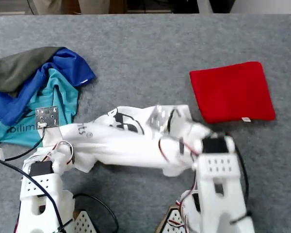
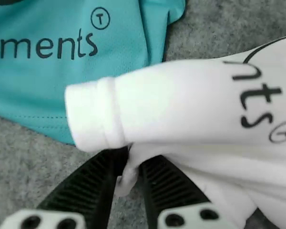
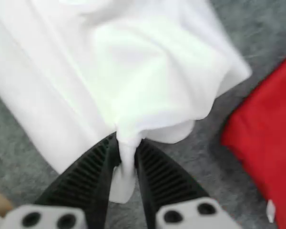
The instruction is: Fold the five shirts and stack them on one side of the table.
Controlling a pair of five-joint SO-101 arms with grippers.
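One of five shirts is folded; we are on the second.
The red shirt lies folded near the table's right edge. Our left gripper and right gripper each pinch the white shirt, stretched along the near edge and not yet folded. The teal shirt, blue shirt and dark shirt lie heaped at the left edge. The teal one lies under the white sleeve and may snag.

Stretched shirt lies across the near middle of the counter, left end pinched in the left end effector, right end in the right end effector. Heap of shirts at far left, under the stretched shirt's left end. Folded shirt behind the right end, just beside, apart.
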